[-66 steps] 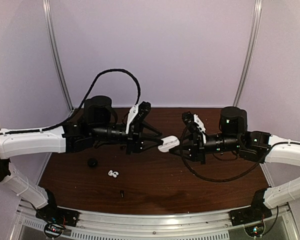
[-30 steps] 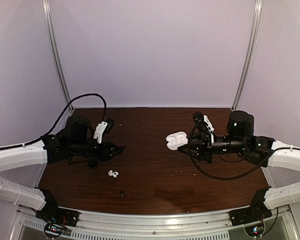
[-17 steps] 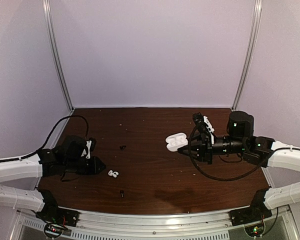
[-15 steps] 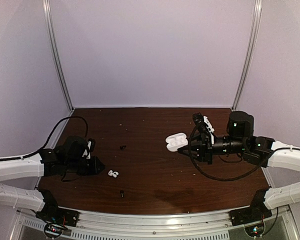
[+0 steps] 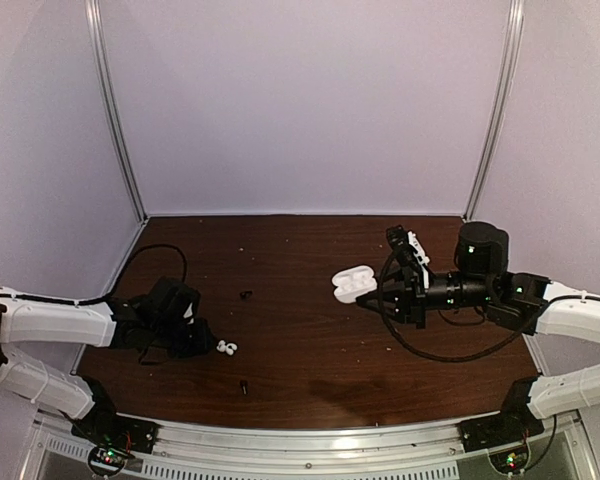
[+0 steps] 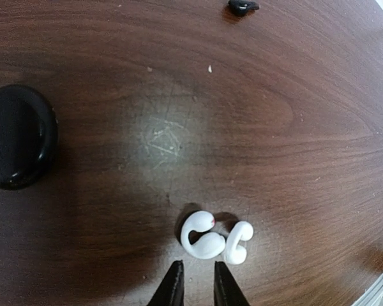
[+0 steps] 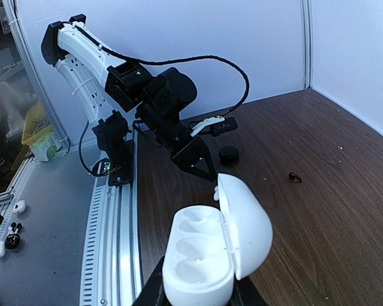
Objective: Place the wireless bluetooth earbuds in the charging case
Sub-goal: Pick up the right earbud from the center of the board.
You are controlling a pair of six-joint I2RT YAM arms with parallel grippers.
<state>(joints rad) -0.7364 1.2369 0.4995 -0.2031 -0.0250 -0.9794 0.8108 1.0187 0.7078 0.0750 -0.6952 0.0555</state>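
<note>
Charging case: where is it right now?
The charging case is right of centre in the top view, lid open, gripped by the right end effector.

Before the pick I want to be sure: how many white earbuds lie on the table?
2: one earbud and its twin, side by side before the left gripper.

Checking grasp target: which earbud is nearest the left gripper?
The red-dotted earbud, straight ahead of the left gripper; the plain earbud lies beside it, off-axis.
</note>
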